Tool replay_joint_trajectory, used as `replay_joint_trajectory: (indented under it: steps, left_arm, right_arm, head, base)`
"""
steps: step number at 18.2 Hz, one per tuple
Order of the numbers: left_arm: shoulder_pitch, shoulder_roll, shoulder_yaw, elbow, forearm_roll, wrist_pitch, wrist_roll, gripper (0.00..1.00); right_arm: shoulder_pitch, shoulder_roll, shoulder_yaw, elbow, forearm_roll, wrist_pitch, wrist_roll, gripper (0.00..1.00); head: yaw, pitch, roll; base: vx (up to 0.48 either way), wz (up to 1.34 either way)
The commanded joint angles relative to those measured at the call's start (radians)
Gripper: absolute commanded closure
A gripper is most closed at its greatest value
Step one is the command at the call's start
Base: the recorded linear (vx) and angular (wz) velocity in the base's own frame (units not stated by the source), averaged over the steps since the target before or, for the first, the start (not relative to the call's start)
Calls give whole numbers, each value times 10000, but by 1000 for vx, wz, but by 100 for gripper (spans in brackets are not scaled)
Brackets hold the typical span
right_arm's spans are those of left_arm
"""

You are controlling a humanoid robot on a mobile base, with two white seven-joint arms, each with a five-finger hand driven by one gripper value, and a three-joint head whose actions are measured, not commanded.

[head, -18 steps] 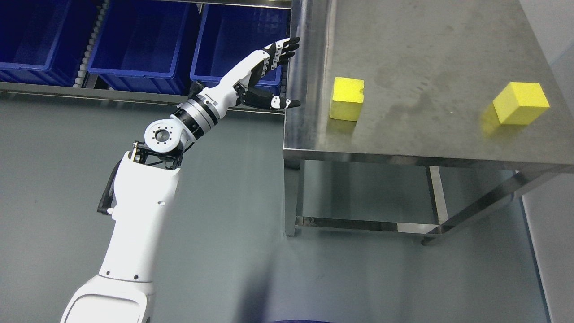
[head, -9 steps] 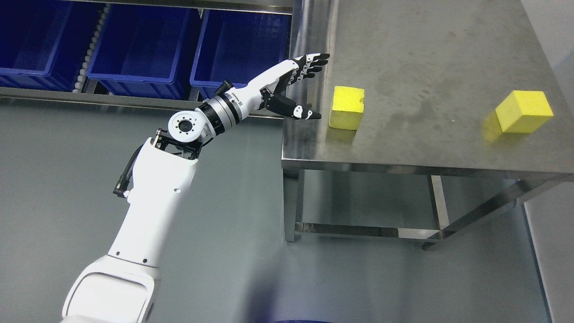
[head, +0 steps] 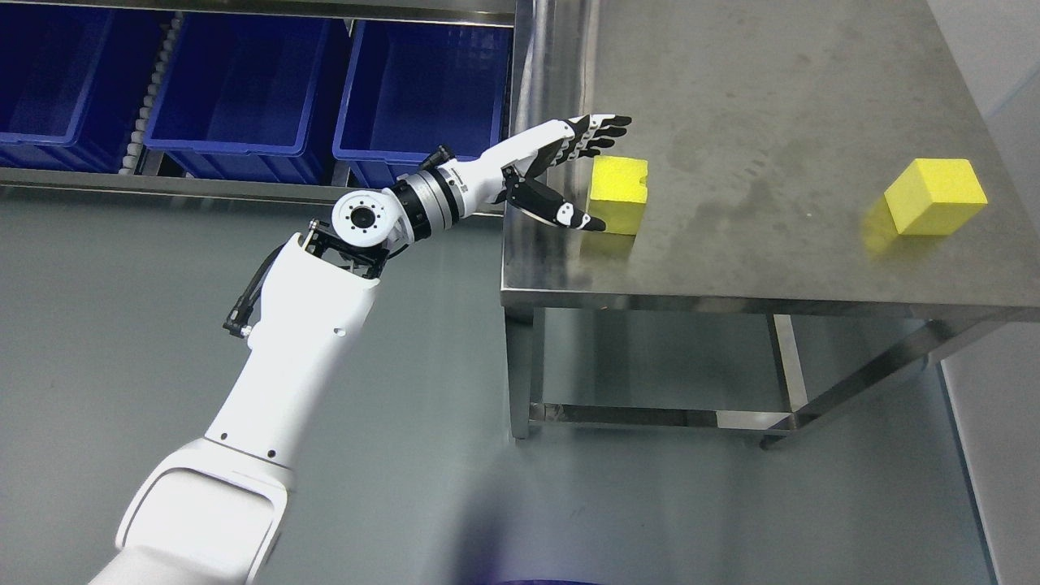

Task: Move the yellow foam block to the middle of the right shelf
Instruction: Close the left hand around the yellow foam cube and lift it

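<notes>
A yellow foam block (head: 621, 193) with a notch in its top edge stands near the left edge of the steel table (head: 756, 244). My left hand (head: 597, 175) is open at the block's left side, its fingers (head: 605, 132) stretched above the block's far corner and its thumb (head: 569, 215) reaching along the near left side. Nothing is grasped. A second yellow foam block (head: 934, 197) sits far to the right on the same table. My right arm does not show.
Three blue bins (head: 418, 85) stand side by side on a low shelf at the upper left, behind my arm. Grey floor lies below and left of the table. The table's legs and crossbar (head: 658, 417) show underneath. A pale wall borders the right.
My left hand has travelled right from beside the table's edge to the notched block, fingers still spread. The whole picture has shifted slightly, so the camera moved too.
</notes>
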Motion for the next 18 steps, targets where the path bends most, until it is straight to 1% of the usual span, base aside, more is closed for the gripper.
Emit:
replay_joint_trajectory:
  steps: [1, 3, 5, 10, 11, 12, 13, 16, 18]
  left_arm:
    - [-156, 141, -1015, 730, 48, 98, 1, 2]
    - [-202, 141, -1077, 899, 33, 113, 1, 4]
    - [-263, 141, -1092, 1052, 18, 98, 1, 9]
    - [-264, 141, -847, 1099, 64, 67, 1, 38]
    - [-264, 141, -680, 1099, 109, 37, 1, 46]
    - [-264, 141, -511, 1099, 110, 37, -14, 53]
    - [-264, 141, -342, 1084, 140, 6, 1, 57]
    - [-264, 141, 239, 931, 965, -192, 16, 67]
    - [-264, 141, 1127, 412, 2219, -438, 154, 71]
  right_arm:
    - [230, -174, -123, -175, 31, -7, 4, 0]
    - [230, -174, -123, -175, 31, -7, 4, 0]
    - [245, -174, -123, -175, 31, -7, 4, 0]
    - [230, -174, -123, -175, 31, -7, 4, 0]
    - [245, -174, -123, -175, 31, -7, 4, 0]
    - [245, -174, -123, -175, 31, -7, 4, 0]
    - [245, -174, -123, -175, 31, -7, 4, 0]
    - [230, -174, -123, -175, 31, -7, 4, 0]
    - [245, -174, -123, -175, 31, -7, 4, 0]
  head:
    - [0, 0, 0]
    - [0, 0, 0]
    - [0, 0, 0]
    - [0, 0, 0]
    - [0, 0, 0]
    - [0, 0, 0]
    - [0, 0, 0]
    - [0, 0, 0]
    - [0, 0, 0]
  base:
    - [-7, 41]
    - [0, 0]
    - [0, 0]
    - [0, 5]
    - [1, 24]
    - [4, 30]
    - [4, 30]
    - [4, 38]
    - [5, 62]
